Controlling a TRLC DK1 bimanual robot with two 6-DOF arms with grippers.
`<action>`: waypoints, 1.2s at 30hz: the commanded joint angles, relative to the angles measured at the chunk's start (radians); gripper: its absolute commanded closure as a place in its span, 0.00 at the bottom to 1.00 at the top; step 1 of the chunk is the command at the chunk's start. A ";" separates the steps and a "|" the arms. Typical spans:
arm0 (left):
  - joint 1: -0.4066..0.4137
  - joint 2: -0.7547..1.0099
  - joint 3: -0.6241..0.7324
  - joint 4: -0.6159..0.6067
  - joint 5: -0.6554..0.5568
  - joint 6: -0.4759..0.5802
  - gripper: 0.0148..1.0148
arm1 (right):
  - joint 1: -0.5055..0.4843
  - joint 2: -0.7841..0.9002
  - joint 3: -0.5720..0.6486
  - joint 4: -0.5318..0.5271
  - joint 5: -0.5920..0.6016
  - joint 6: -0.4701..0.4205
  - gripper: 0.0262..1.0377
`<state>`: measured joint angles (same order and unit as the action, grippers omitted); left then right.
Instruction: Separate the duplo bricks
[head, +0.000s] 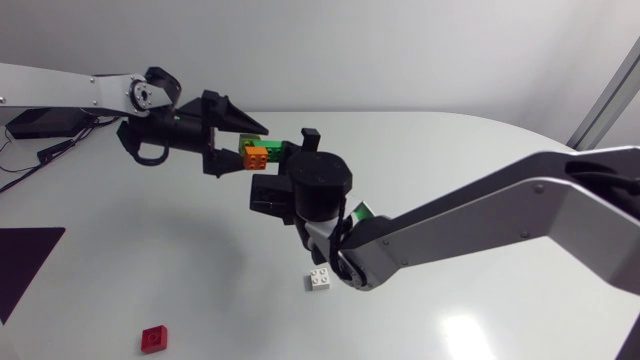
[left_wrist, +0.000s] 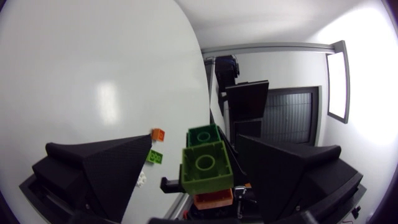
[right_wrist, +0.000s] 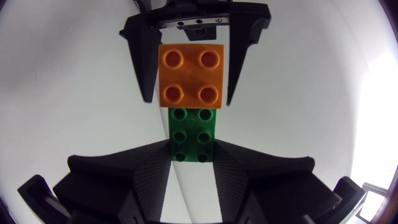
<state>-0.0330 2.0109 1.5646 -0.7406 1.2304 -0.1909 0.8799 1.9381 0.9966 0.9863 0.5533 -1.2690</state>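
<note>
A small stack of duplo bricks hangs above the table between my two grippers. Its orange brick sits between the fingers of my left gripper, which stand open with narrow gaps on both sides. The dark green brick is joined to the orange one, and my right gripper is shut on it. In the left wrist view a light green brick fronts the stack.
Loose bricks lie on the white table: a white one under my right arm, a red one near the front edge, a light green one, and an orange one. A dark mat lies at the left.
</note>
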 joint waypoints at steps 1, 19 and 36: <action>0.061 0.035 0.117 -0.020 -0.025 0.080 0.03 | -0.033 -0.067 -0.038 0.005 -0.012 -0.015 0.78; 0.114 -0.187 0.100 -0.298 -0.309 0.950 0.03 | -0.108 -0.243 0.323 -1.264 -0.345 0.461 0.78; 0.071 -0.445 -0.235 -0.313 -0.236 1.525 0.05 | -0.145 -0.174 0.505 -1.795 -0.731 0.534 0.78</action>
<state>0.0547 1.5948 1.3743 -1.0405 0.9768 1.2434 0.7395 1.7298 1.4597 -0.7712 -0.1535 -0.7544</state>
